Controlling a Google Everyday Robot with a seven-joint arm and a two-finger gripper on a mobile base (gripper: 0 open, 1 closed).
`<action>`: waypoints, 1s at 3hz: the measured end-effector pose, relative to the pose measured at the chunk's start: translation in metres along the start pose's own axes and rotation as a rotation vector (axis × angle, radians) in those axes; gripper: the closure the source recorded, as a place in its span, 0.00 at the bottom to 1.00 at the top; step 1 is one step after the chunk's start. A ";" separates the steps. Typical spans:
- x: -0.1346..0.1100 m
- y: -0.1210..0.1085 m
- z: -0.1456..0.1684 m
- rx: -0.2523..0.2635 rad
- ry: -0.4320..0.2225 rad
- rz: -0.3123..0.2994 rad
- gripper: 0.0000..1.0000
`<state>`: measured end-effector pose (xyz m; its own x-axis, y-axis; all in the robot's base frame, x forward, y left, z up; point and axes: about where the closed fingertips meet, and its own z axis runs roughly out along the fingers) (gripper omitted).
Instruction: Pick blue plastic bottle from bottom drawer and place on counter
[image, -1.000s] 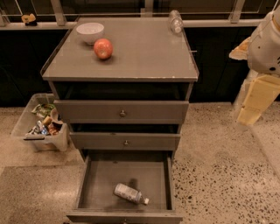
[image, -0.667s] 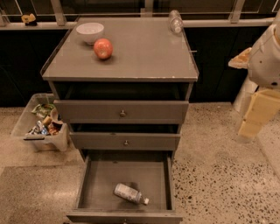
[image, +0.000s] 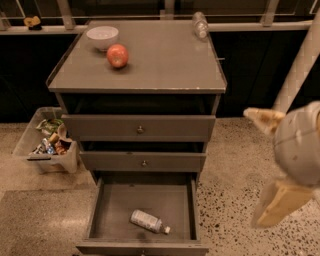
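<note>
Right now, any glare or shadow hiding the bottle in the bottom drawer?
Camera view: no glare on the blue plastic bottle, only a soft shadow beside it in the bottom drawer; mild sheen on the counter; gripper, well lit, hangs right of the cabinet.

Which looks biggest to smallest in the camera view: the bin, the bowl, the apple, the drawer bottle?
1. Plastic bin
2. White bowl and blue plastic bottle look alike; unranked.
3. Apple
The gripper hangs open at the view's right side.

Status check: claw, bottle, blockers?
Claw open, empty, right of bottom drawer. Blue plastic bottle lying inside, drawer open. Nothing covering it. Counter holds apple, bowl, clear bottle.
</note>
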<state>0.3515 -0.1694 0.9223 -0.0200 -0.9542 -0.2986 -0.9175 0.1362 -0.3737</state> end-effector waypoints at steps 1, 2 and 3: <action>-0.014 0.040 0.037 0.046 0.024 -0.046 0.00; -0.008 0.080 0.111 0.016 0.101 -0.056 0.00; -0.015 0.133 0.221 -0.111 0.079 -0.139 0.00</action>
<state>0.3171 -0.0777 0.6832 0.0826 -0.9803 -0.1792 -0.9518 -0.0243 -0.3057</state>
